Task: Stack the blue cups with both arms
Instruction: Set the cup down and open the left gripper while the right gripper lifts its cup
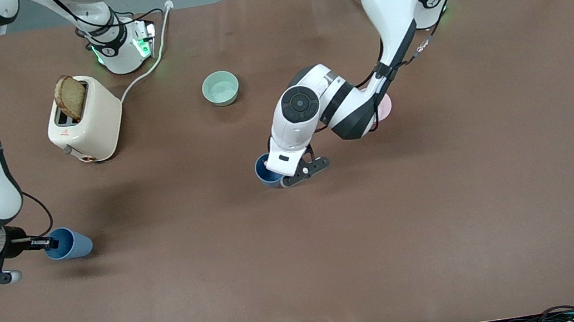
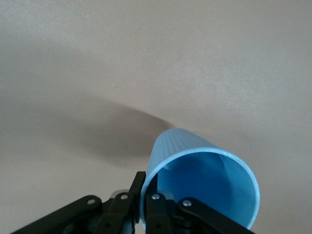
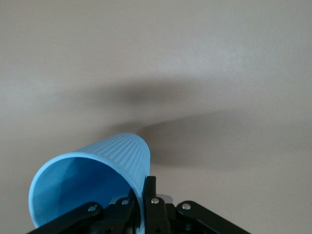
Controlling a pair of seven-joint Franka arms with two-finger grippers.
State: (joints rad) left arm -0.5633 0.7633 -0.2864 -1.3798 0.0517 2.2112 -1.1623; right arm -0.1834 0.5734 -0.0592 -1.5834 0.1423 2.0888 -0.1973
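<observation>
Pinching the rim of one blue cup [image 1: 69, 243], the right gripper [image 1: 46, 243] hangs over the table [image 1: 390, 258] toward the right arm's end. Its fingers are clamped on the wall, one inside the mouth and one outside, and the cup is tipped on its side. The toaster [image 1: 85, 122] and the pale green bowl [image 1: 220, 88] stand well clear.

Over mid-table, the left gripper [image 1: 289, 176] grips the second blue cup [image 1: 266, 170] by its rim in the same way.

My judgement is that such thin rim holds let a cup swivel or slip as the arms converge. The finger inside the receiving cup's mouth could block nesting. The left arm's elbow, low over the pink bowl [image 1: 385, 108], could knock it.
</observation>
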